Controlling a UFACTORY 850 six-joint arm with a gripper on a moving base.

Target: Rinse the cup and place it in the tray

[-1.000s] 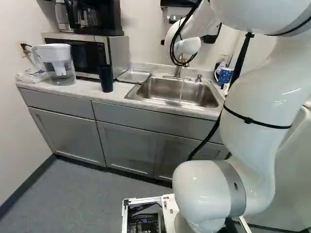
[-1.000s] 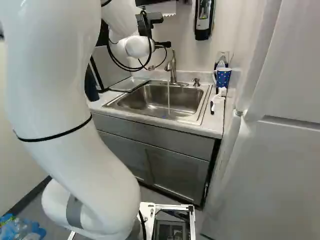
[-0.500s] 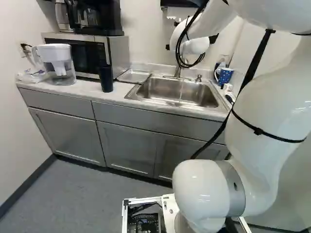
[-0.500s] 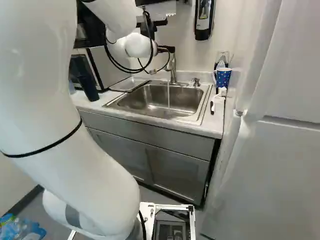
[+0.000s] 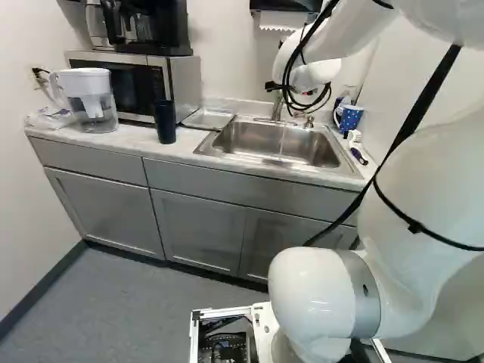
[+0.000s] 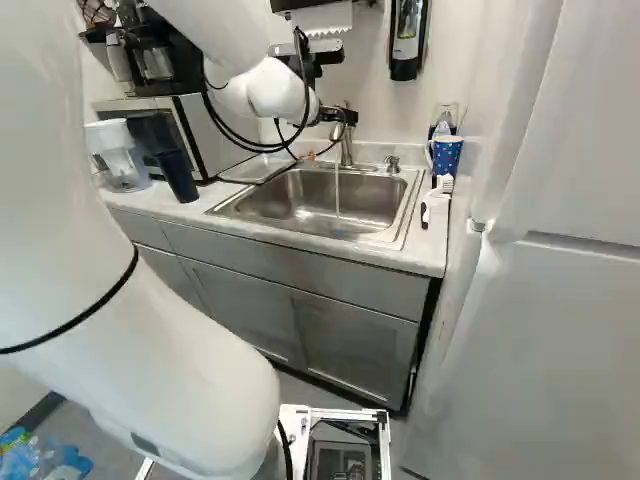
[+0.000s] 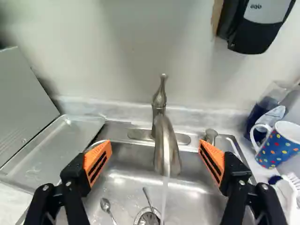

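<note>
As water (image 7: pixel 164 199) runs, the cup (image 7: pixel 279 146) flanks the hand (image 6: pixel 328 138).

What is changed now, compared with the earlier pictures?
The arm has swung right in the left base view, and its open, empty gripper has come lower by the faucet. The base, dotted mug, dark cup and tray stayed in place; water still runs.

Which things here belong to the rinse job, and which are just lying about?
Job: sink, running faucet, tray, and either spotted mug or dark tumbler (unclear which is meant).

Lying about: brush, spoon, pitcher, microwave.
</note>
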